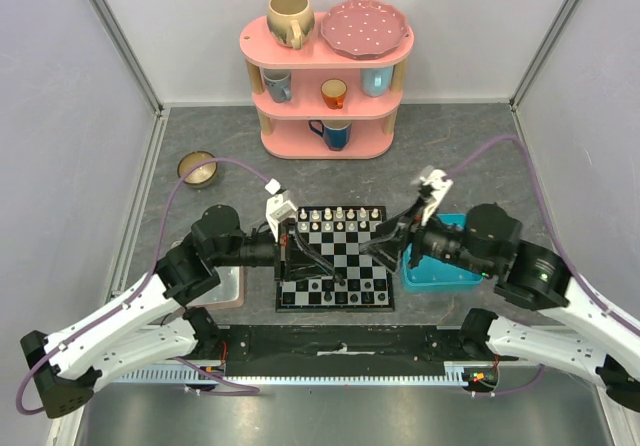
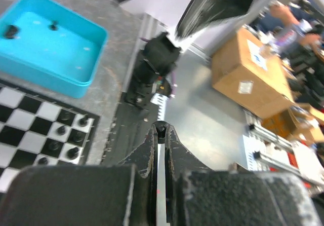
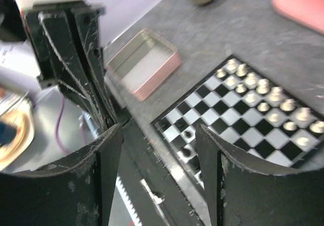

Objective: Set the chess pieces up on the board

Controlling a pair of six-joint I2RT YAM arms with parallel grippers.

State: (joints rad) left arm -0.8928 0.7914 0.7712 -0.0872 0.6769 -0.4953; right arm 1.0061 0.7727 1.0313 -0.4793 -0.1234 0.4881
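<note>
One black piece point(image 2: 160, 129) pinched in left tool point(image 2: 161, 134); right tool point(image 3: 158, 131) agape.

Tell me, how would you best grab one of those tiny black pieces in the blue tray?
Pinch the black piece across its middle, coming straight down from above. It is tiny and sits well inside the tray, whose raised walls would likely block jaws coming in sideways.
</note>
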